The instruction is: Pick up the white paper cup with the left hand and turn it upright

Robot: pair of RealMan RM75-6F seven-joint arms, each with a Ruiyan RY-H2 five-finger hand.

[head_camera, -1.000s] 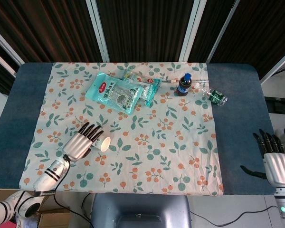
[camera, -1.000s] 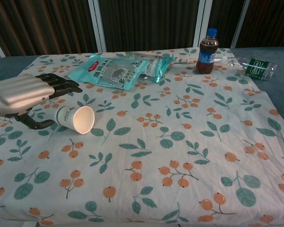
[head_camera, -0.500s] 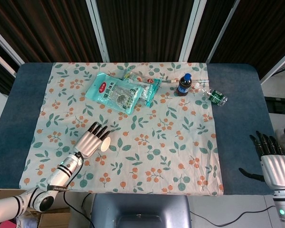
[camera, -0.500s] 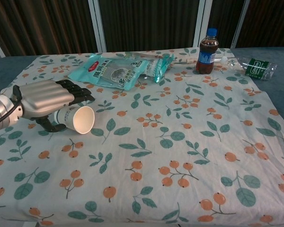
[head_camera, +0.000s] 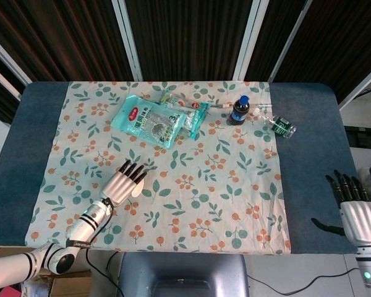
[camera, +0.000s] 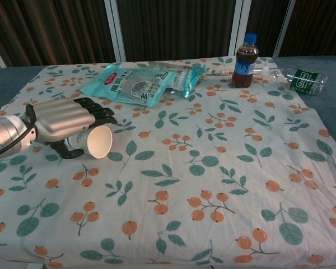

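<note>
Reaching stage: left hand (camera: 64,120) draped over the white paper cup (camera: 95,141), palm down, fingers (camera: 98,112) stretched flat across its top, thumb low beside its closed end; no closed wrap visible, so counted as spread and not gripping.
Contact: touching or just above the cup wall; impossible to tell which from either view.
Cup position: lay on its side on the floral tablecloth (camera: 213,185) near the left front of the table, open mouth turned toward the table's middle; almost wholly hidden under the hand in the head view, only a sliver of rim (head_camera: 138,187) showing.
Done so far: approach and placement over the cup, by the look of it.
Left to do: closing the fingers round the cup, lifting it off the cloth, rotating it mouth-up, setting it down; none of these seen.
Judged progress: early, just short of the grasp.
Right hand (head_camera: 358,210): off the cloth at the right edge of the table, fingers extended and apart, nothing held.
Further out: teal snack packets (camera: 143,84) near the far side, well apart from the cup; upright cola bottle (camera: 244,61) and a clear bottle lying on its side (camera: 299,78) at the far right corner.
</note>
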